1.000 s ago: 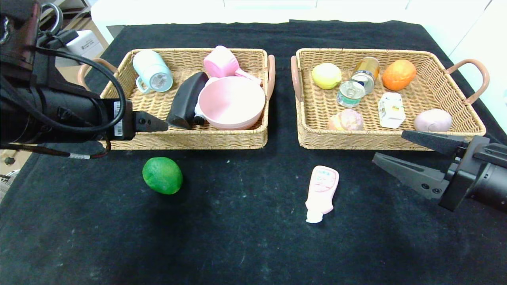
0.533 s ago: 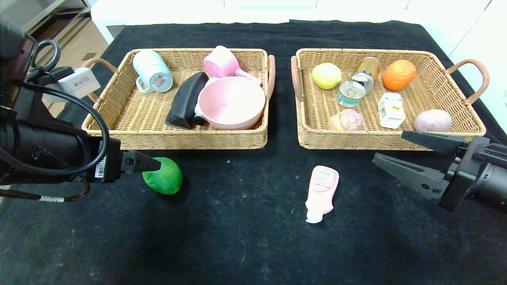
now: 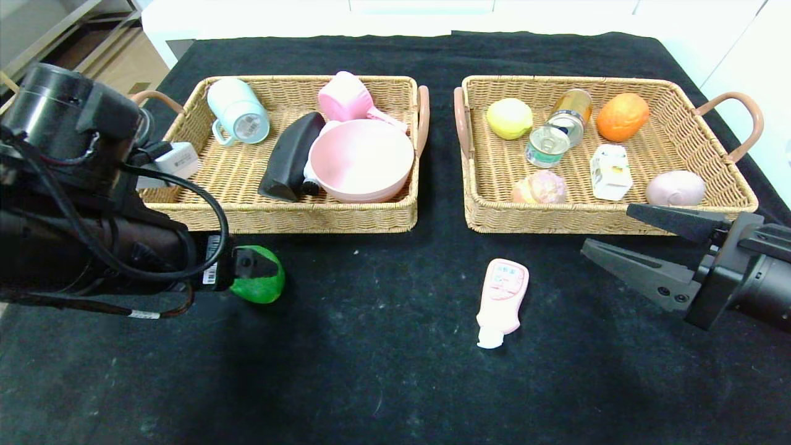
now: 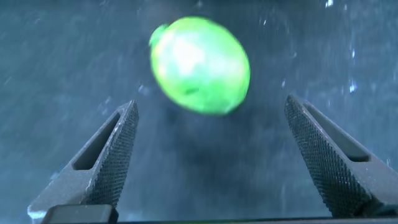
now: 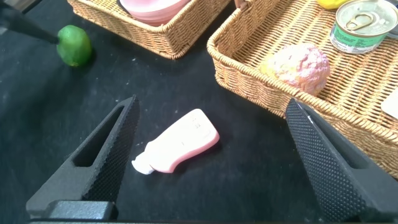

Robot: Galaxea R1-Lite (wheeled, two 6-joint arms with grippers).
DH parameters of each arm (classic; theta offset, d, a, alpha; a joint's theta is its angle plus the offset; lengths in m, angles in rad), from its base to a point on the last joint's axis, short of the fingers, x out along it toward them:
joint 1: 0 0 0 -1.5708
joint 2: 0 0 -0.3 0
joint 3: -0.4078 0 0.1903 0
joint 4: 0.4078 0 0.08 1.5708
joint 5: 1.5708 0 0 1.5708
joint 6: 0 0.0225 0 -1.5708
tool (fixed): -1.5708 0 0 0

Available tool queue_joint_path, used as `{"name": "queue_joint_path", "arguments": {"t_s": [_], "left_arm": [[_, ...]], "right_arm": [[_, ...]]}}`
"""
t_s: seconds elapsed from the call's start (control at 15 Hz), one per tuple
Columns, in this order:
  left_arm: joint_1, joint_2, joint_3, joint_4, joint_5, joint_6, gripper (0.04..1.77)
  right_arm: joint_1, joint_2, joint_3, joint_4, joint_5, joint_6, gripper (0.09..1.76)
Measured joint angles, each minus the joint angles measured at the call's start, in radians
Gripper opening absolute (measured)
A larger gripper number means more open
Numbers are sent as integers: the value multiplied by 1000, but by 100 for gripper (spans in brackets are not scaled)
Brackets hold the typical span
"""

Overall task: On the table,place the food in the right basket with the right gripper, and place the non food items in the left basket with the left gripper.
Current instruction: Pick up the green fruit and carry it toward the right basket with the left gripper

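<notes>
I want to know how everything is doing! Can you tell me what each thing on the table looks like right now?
Green fruit: loose on the table, not picked up.
Pink bottle: lying flat on the cloth.
Left hand: open, hovering by the green fruit.
Right hand: open, empty.
Blue mug: on its side in the left basket.
Pink bowl: upright, empty.
Tin can: upright in the right basket.
</notes>
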Motion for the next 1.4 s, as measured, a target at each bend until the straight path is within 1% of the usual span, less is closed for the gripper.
{"name": "queue_joint_path", "arguments": {"t_s": [0.13, 0.47, 0.73, 0.93, 1.4], "left_arm": [[0, 26, 18, -32, 5, -2, 170], [7, 71, 31, -39, 13, -1, 171], [21, 103, 35, -110, 12, -1, 171], [38, 124, 35, -117, 12, 2, 171], [44, 147, 34, -117, 8, 4, 172]], "right_arm": [[0, 0, 0, 0, -1, 0, 171], [0, 0, 1, 0, 0, 0, 171], [0, 0, 1, 0, 0, -1, 171], [0, 0, 1, 0, 0, -1, 171], [0, 0, 1, 0, 0, -1, 171]]}}
